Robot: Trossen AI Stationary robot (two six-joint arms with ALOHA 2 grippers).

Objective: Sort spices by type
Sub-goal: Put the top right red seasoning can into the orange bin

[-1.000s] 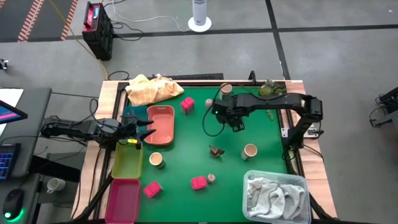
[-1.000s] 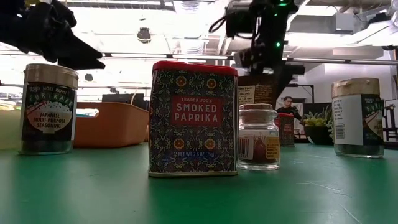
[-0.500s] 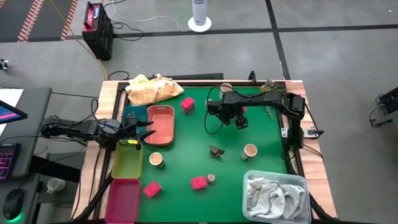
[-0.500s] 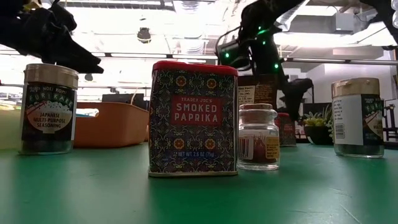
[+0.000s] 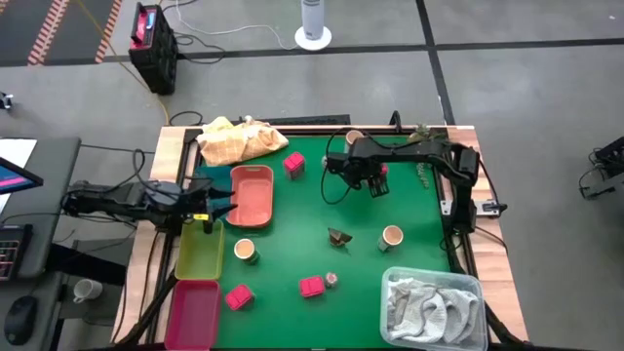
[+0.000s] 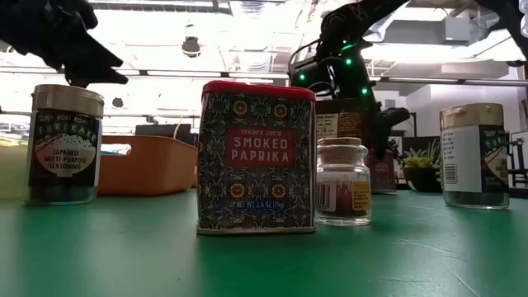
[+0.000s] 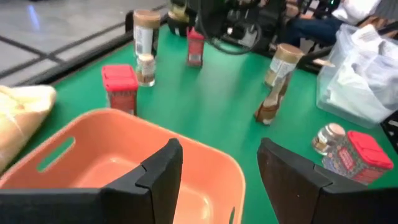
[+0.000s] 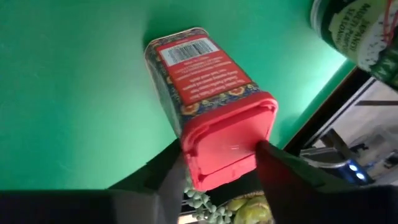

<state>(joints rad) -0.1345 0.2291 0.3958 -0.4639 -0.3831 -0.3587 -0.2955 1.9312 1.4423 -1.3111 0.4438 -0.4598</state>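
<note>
The right gripper (image 8: 217,163) is at the mat's (image 5: 292,214) one-o'clock area, its fingers (image 8: 283,163) closed on the red lid of a paprika tin (image 8: 205,93) that stands on the mat. The left gripper (image 7: 214,168) hovers open over the salmon tray (image 7: 112,149) at nine o'clock, holding nothing. Other tins, jars and cups are scattered across the mat.

Open green bench (image 5: 292,219) mid-table lies clear between the salmon tray (image 5: 253,195) and the wedge-shaped piece (image 5: 339,236).
</note>
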